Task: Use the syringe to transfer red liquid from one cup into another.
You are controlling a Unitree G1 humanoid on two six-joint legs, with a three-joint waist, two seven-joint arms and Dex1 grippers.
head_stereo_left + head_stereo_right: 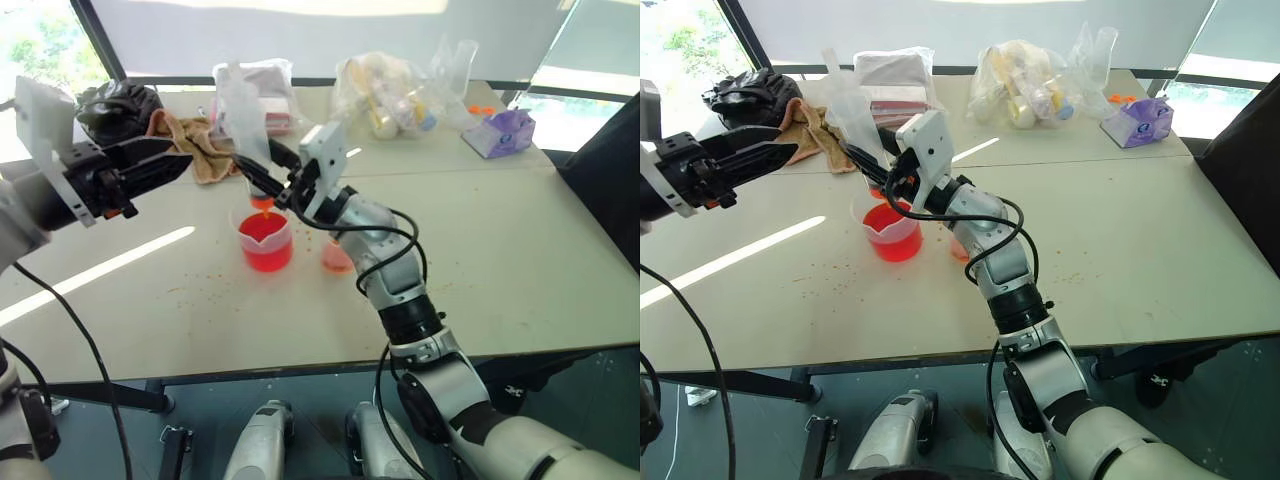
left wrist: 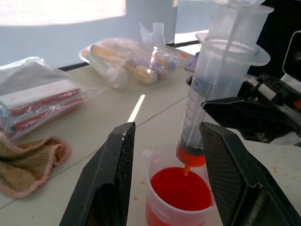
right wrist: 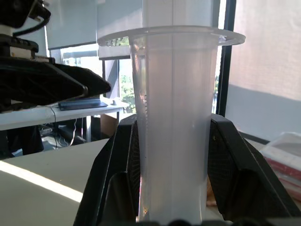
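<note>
My right gripper [image 1: 274,187] is shut on the lower barrel of the syringe [image 1: 244,118], a clear tube that leans up and to the left. A little red liquid [image 2: 190,156] sits at the bottom of the syringe, and its orange tip hangs just above the larger cup [image 1: 266,242], which is full of red liquid. The smaller cup [image 1: 335,258], pale orange-pink, stands just right of it, partly hidden behind my right wrist. My left gripper [image 1: 186,161] is open and level, off to the left of the syringe and apart from it. In the left wrist view its fingers [image 2: 113,174] frame the syringe [image 2: 221,84].
A tan cloth [image 1: 197,146] and a black bundle [image 1: 116,105] lie at the back left. A packet in plastic [image 1: 268,92], clear bags [image 1: 392,92] and a purple pack [image 1: 501,133] line the back. Orange specks dot the table [image 1: 500,260] around the cups.
</note>
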